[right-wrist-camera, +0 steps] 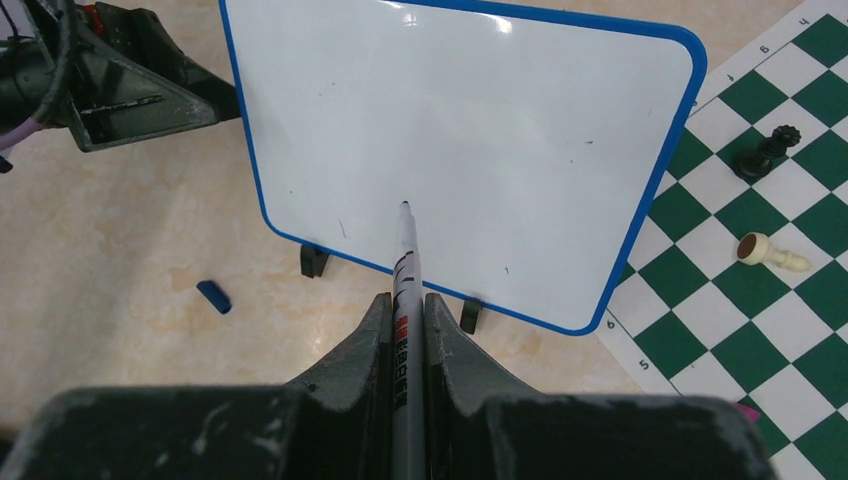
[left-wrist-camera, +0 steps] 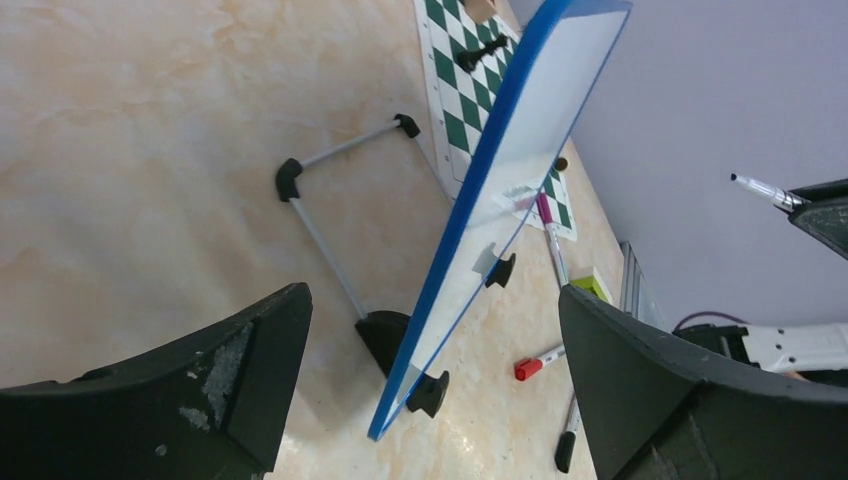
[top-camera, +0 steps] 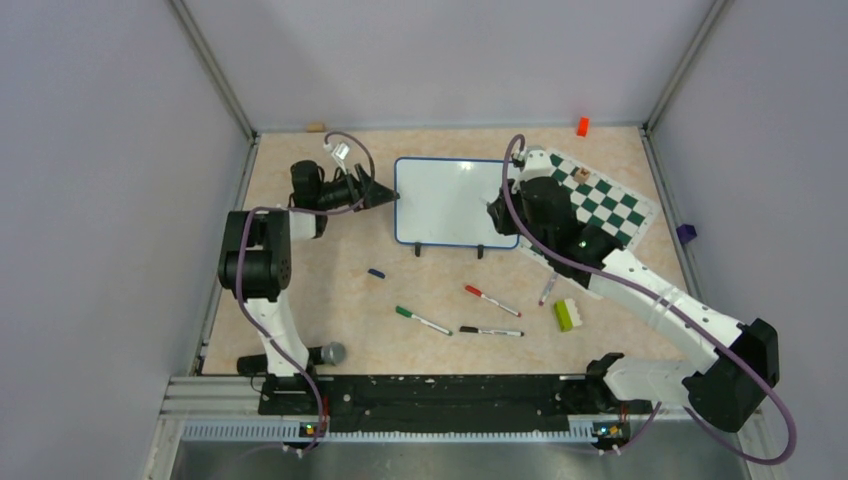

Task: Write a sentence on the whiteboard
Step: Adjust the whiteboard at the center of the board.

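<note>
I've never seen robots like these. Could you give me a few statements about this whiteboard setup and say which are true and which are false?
1. No words are written on the whiteboard. True.
2. The right claw is empty. False: the right claw is shut on a marker that points at the board.
3. The left claw is open, its jaws either side of the board's edge. True.
4. The chess mat lies on the left arm's side of the board. False: the chess mat lies on the right arm's side.
5. A blue cap lies loose on the table. True.
</note>
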